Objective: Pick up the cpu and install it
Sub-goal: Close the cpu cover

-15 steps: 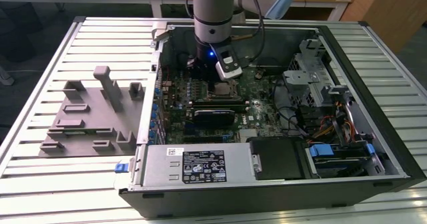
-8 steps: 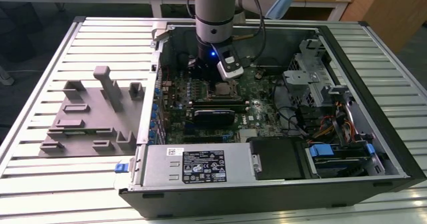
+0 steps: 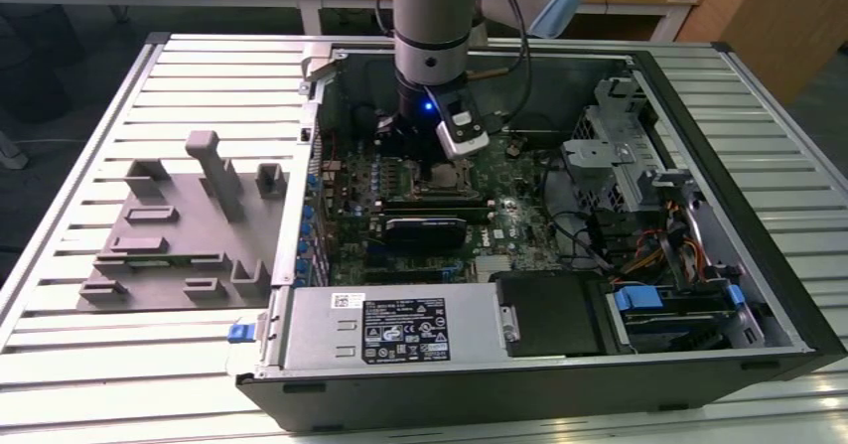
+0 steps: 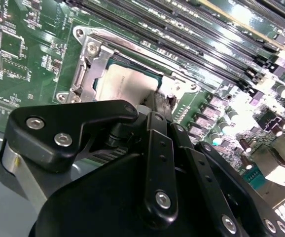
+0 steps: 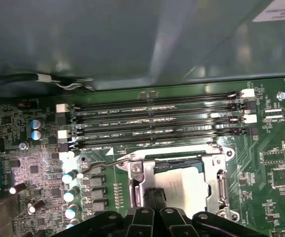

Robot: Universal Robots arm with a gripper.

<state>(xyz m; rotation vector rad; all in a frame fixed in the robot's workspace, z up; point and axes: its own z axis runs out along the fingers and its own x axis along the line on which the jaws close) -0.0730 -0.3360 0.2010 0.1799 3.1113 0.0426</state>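
The cpu (image 5: 184, 185), a flat square chip with a silvery top plate, lies flat in the open metal socket frame (image 5: 217, 173) on the green motherboard. It also shows in the second wrist view as the cpu (image 4: 127, 86) and, small, under the arm in the exterior view (image 3: 442, 176). My gripper (image 5: 155, 196) hangs straight down over the socket inside the computer case. Its two black fingers (image 4: 163, 101) are drawn together, with their tips at one edge of the chip. My gripper (image 3: 447, 161) hides part of the socket in the exterior view.
Several long memory slots (image 5: 157, 118) run beside the socket. A black card (image 3: 424, 230), the power supply (image 3: 384, 330), the drive cage (image 3: 613, 156) and cables crowd the case. Grey plastic tray blocks (image 3: 173, 235) stand on the slatted table at the exterior view's left.
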